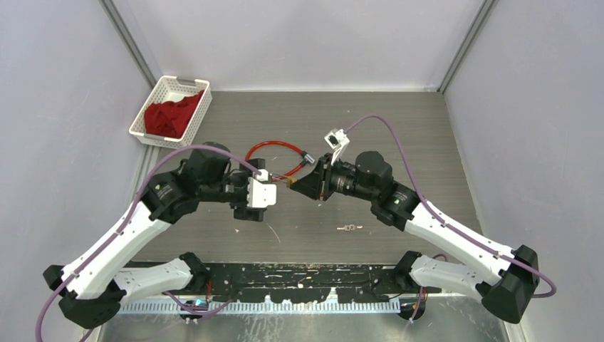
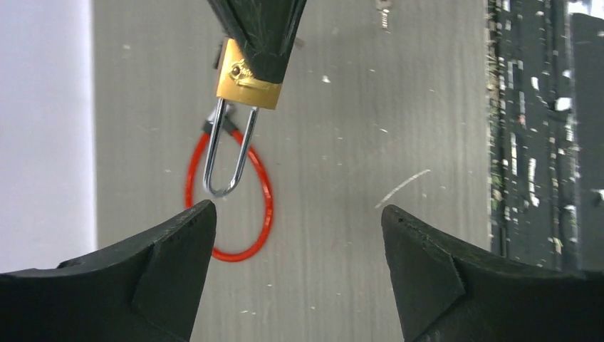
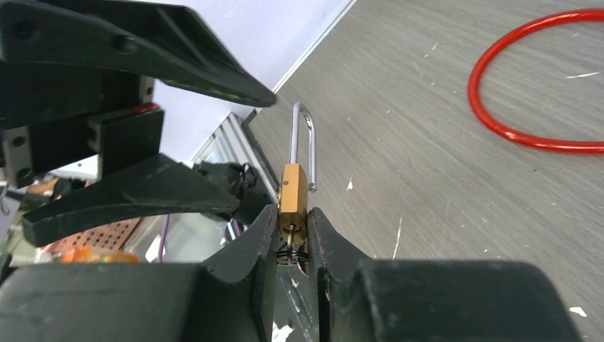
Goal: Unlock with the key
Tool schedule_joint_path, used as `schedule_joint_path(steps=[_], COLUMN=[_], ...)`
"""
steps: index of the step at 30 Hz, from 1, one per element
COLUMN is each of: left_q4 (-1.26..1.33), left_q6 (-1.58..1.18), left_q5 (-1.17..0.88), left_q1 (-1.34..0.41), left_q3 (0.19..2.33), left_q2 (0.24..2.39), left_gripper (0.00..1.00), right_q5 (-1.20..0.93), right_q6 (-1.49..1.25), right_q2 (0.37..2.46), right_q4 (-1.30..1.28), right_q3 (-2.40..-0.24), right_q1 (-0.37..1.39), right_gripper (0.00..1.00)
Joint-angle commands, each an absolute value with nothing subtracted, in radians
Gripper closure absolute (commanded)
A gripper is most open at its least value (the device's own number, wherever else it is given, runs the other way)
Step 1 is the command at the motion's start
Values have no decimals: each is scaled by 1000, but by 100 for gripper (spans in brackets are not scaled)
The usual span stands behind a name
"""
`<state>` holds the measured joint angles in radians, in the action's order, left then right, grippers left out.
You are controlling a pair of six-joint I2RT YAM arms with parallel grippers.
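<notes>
My right gripper (image 3: 292, 217) is shut on the brass body of a small padlock (image 3: 293, 192), held above the table with its steel shackle (image 3: 303, 142) pointing at the left arm. In the keyhole, between my right fingers, sits what looks like a key (image 3: 292, 234) with a wire ring. In the top view the padlock (image 1: 290, 182) hangs between both arms. My left gripper (image 2: 298, 214) stands open, empty, just short of the shackle (image 2: 229, 153); the shackle's tip is level with the left fingertip (image 2: 199, 221).
A red cable loop (image 1: 274, 146) lies on the table under the padlock. Another small key (image 1: 347, 227) on a ring lies near the front. A white basket (image 1: 165, 85) with red cloth stands at the back left. Grey walls close three sides.
</notes>
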<state>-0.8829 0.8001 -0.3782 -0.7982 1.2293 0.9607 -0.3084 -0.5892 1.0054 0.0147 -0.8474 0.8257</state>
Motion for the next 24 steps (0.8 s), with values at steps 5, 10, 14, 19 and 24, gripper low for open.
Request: schedule_joint_path(steps=[5,10,14,19,24], left_q4=[-910,-901,-880,-805,-805], left_q6=[700,727,781,859,940], left_q5=[-438,-426,-374,-333,-298], left_q1=[-791,-790,-790,-791,-793], left_q3=[1287,1281,1260,1182,1154], left_q2=[1036,1061,1057,1015,1008], left_gripper=[27,39,44,45,33], right_q5=[-524,-571,-555,-536,-496], right_q6=[-568,-560,-557,-661,-733], right_q2=[1023,1057,1069,1095,1143], right_q4=[62,43,23,44,-48], right_q3=[-855,-874,-884,-879,-893], right_q1=[824,824,822,774,646], right_gripper=[99,99,99,99,99])
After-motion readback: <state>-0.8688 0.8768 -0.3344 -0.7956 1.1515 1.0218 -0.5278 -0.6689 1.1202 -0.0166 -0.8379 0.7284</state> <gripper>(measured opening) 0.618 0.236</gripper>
